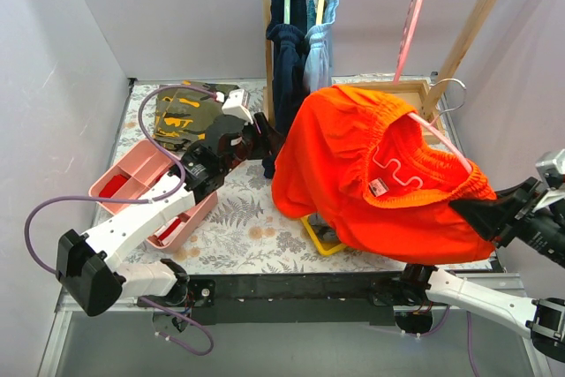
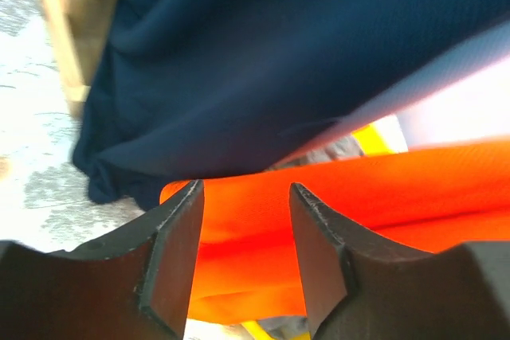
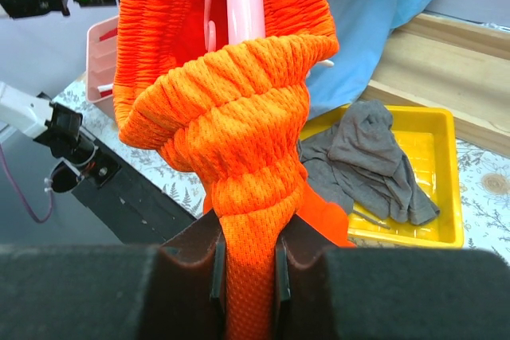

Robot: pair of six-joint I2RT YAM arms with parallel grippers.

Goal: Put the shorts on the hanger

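Shorts (image 1: pixel 353 174) are held up off the bench (image 1: pixel 247 218), bunched in the air over the right half, pretty much above the yellow tray (image 1: pixel 320 240). The waistband is stretched wide open, and the hanger (image 1: pixel 441 143) is seen poking out of it. One pink arm runs along the inside of the elastic, and the metal hook sticks up toward the wooden rack (image 1: pixel 477 15).

The right end effector (image 3: pixel 247 252) is clamped shut on a gathered fold of the waistband, with the fabric pinched tight between the jaws. The left end effector (image 2: pixel 243 228) is spread open at the shorts' left edge. Orange fabric shows through the gap, but contact can't be made out.

A navy garment (image 1: pixel 287 50) is hung just behind it, with light blue shorts (image 1: pixel 320 50) beside that on the rack. A grey garment (image 3: pixel 374 165) is crumpled in the tray. Further left, a pink bin (image 1: pixel 132 174) and a camo piece (image 1: pixel 185 116) are laid on the bench.
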